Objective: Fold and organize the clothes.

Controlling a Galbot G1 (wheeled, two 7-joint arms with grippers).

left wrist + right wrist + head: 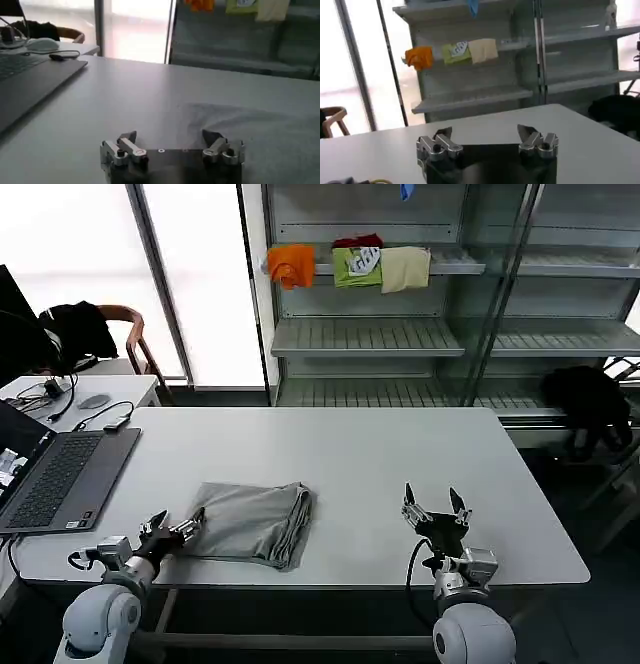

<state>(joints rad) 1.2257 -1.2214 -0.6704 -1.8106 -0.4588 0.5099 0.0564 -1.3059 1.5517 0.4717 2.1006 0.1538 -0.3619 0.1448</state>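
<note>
The left pincer (180, 529) is held wide open and empty at the near left edge of the desk (500, 484), just beside the left border of the folded grey shirt (255, 522). The right pincer (436, 506) is also spread wide, well apart from the shirt, toward the near right. The shirt is judged light, soft and limp; its layered border should be pinched through all layers. Its long axis is seen running roughly from left to right.
</note>
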